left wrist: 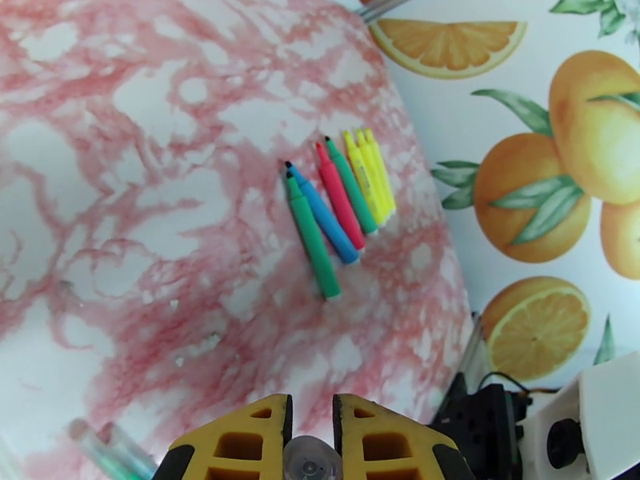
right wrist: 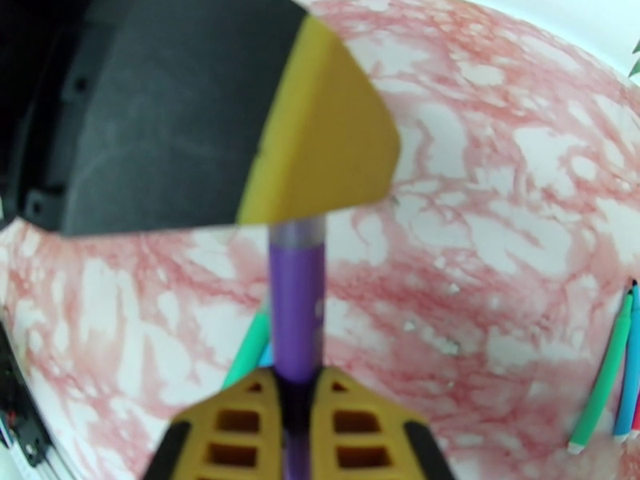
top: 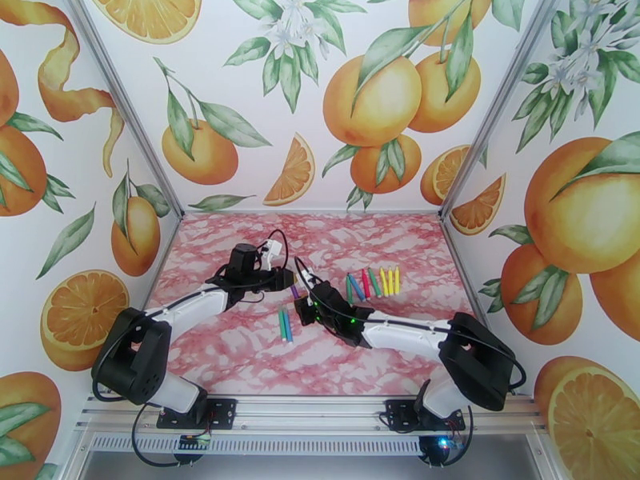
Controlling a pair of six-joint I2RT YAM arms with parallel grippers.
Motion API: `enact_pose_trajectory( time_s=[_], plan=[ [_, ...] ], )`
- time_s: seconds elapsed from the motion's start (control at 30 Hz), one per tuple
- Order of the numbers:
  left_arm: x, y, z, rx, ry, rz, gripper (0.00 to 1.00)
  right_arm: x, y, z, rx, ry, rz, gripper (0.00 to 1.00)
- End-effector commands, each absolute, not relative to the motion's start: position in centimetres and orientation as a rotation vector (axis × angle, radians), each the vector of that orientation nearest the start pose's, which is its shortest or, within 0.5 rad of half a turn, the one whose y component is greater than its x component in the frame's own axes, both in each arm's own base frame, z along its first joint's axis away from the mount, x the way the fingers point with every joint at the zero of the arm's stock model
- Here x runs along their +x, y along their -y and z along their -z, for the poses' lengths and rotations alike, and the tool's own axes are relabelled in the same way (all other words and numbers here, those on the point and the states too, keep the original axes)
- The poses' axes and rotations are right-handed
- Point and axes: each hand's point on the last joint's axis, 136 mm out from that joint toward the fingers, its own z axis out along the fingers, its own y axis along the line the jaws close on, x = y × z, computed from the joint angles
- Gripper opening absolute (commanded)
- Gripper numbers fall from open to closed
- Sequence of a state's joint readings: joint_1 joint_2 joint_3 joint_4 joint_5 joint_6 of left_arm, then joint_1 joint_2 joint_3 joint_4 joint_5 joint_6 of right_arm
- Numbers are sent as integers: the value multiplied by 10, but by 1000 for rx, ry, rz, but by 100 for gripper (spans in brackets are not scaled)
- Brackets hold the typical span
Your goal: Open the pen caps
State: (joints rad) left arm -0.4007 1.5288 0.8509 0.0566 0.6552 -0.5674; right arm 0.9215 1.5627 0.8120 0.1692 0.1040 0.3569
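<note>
The left pincer [left wrist: 312,430] is clamped tight on the pale, see-through cap [right wrist: 298,231] at the end of the purple pen [right wrist: 296,314]. Seen from the left wrist, the cap's round end sits between the yellow fingers [left wrist: 240,442]. The right pincer [right wrist: 294,410] is closed on the same pen's barrel, so the pen spans the short gap between the two pincers above the pink marbled worktop [top: 240,354]. From overhead, the left pincer lies at about 10 o'clock from the right one. A green and blue pair of pens [top: 285,324] lies on the worktop at 6 o'clock from the pincers. A row of coloured pens [top: 366,283] lies side by side at about 3 o'clock, well apart from them.
</note>
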Motion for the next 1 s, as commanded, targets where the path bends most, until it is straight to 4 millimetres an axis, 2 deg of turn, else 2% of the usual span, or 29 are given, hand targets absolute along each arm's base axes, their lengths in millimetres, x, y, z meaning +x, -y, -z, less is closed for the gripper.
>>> enact_pose_trajectory(
  time_s=[0.0,0.1,0.3,0.43,0.57,0.77,0.97],
  plan=[
    [339,264,-165,256,-2262,1278,7,290,-342,-144,-520,-2073,-629,18],
    [337,266,-168,268,-2254,1297,5,290,-342,-143,-521,-2078,-633,30],
    [330,276,-180,323,-2223,1359,4,291,-346,-139,-531,-2081,-649,32],
    [326,279,-185,345,-2210,1383,4,293,-348,-140,-527,-2073,-657,28],
    [326,277,-187,337,-2209,1370,4,291,-349,-141,-535,-2072,-668,20],
    [328,274,-195,319,-2198,1344,1,285,-345,-134,-555,-2088,-672,12],
    [342,264,-201,259,-2201,1245,0,275,-339,-126,-588,-2091,-675,8]
  ],
)
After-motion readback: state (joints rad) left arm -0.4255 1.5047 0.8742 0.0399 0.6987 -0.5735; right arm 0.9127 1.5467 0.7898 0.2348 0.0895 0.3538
